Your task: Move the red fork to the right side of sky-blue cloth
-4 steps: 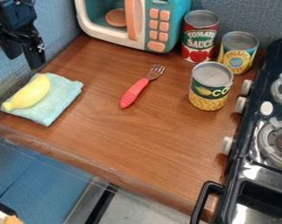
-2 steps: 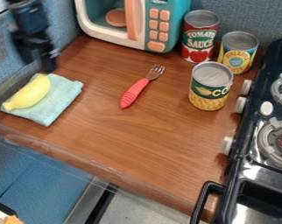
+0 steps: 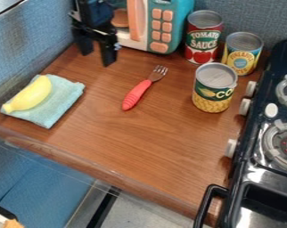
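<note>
Wooden counter [image 3: 152, 142], red fork [image 3: 135, 95], three cans [image 3: 212, 91], orange disc [image 3: 120, 18] in microwave [image 3: 174, 27].

Red fork handle [image 3: 134, 95], yellow banana [image 3: 30, 94], sky-blue cloth [image 3: 56, 103]

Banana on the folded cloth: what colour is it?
The banana is yellow; it shows best in the camera view.

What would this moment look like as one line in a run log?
gripper: open, empty | red fork: ungrasped, lying on counter | sky-blue cloth: left of fork, banana on top
</note>
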`<action>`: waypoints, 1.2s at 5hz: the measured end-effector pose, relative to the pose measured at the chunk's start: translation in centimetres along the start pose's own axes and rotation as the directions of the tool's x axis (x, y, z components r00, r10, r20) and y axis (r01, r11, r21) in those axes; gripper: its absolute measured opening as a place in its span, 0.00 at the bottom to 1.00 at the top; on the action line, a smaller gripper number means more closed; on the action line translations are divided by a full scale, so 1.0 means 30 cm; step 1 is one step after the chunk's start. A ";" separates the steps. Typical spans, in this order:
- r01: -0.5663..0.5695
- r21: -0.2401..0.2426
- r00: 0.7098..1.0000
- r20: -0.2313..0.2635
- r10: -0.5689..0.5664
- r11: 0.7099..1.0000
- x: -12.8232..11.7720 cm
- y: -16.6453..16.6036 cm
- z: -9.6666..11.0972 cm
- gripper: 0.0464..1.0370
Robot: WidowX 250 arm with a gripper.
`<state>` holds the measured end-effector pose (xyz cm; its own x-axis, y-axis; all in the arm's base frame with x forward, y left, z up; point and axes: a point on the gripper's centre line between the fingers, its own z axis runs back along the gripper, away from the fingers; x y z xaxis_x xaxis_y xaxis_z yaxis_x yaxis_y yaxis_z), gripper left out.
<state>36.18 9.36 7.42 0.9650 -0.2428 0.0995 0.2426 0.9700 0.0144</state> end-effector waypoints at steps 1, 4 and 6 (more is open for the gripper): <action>-0.015 -0.038 0.998 -0.054 0.013 0.999 0.047 -0.115 -0.087 0.96; -0.108 -0.060 0.984 -0.148 0.098 0.992 0.063 -0.175 -0.245 0.90; -0.075 0.002 0.981 -0.178 0.074 0.997 0.066 -0.174 -0.243 0.35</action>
<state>37.56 3.75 0.30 0.9827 -0.1678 -0.0781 0.1690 0.9856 0.0089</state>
